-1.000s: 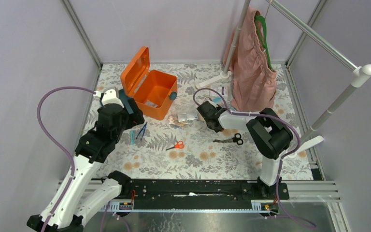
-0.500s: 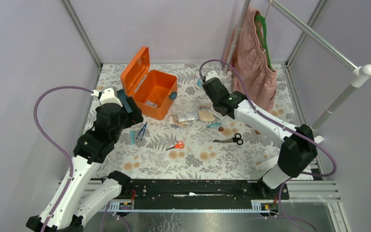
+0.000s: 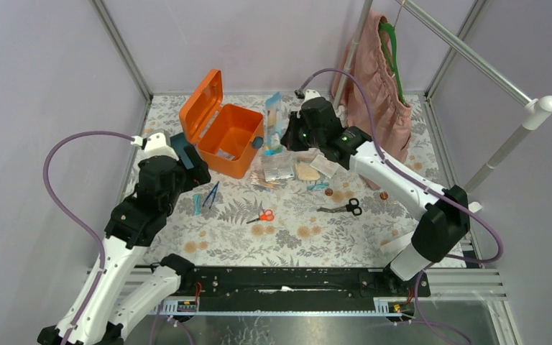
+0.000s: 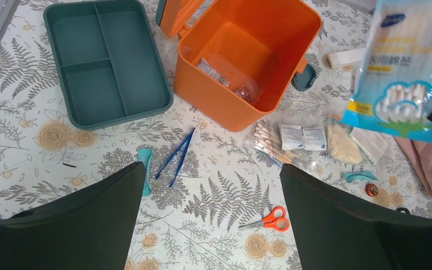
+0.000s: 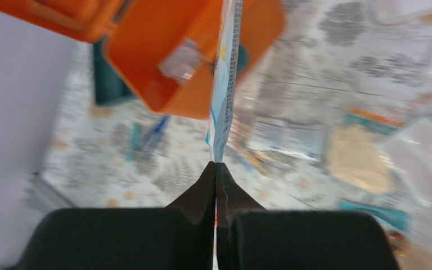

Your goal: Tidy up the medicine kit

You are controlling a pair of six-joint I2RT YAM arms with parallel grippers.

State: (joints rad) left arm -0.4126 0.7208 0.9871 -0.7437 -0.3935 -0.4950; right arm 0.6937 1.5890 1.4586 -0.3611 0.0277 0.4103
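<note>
Pinching a bag [image 3: 274,123] of cotton swabs by its edge, the right jaws are closed tight on it and hold it in the air just to the right of the kit [image 3: 224,136]. The bag hangs off the counter [image 3: 287,237], close to the teal latch [image 3: 257,142] on the kit's right wall. In the right wrist view, which is blurred, the bag is seen edge-on and crosses the kit's near corner.

The kit stands open at the back left of the counter, with its lid [image 3: 205,99] tipped up on the far-left side. A few small clear packets [image 4: 225,73] lie on its floor. Its teal tray [image 4: 104,62] is out of the box, flat on the counter just left of it, and its compartments are bare.

The left jaws are spread wide and grip nothing. They hang over the counter on the near-left side of the kit, which lies ahead of them and apart from both fingers, with the tray ahead to the left. Blue tweezers [image 4: 175,157] lie between the fingers in that view, and orange scissors [image 4: 270,219] are nearer the right one. Swab sticks [image 4: 267,140], sachets [image 4: 302,136] and a gauze pad [image 4: 343,143] lie right of the kit, below the hanging bag. Black scissors [image 3: 345,208] are farther right.
</note>
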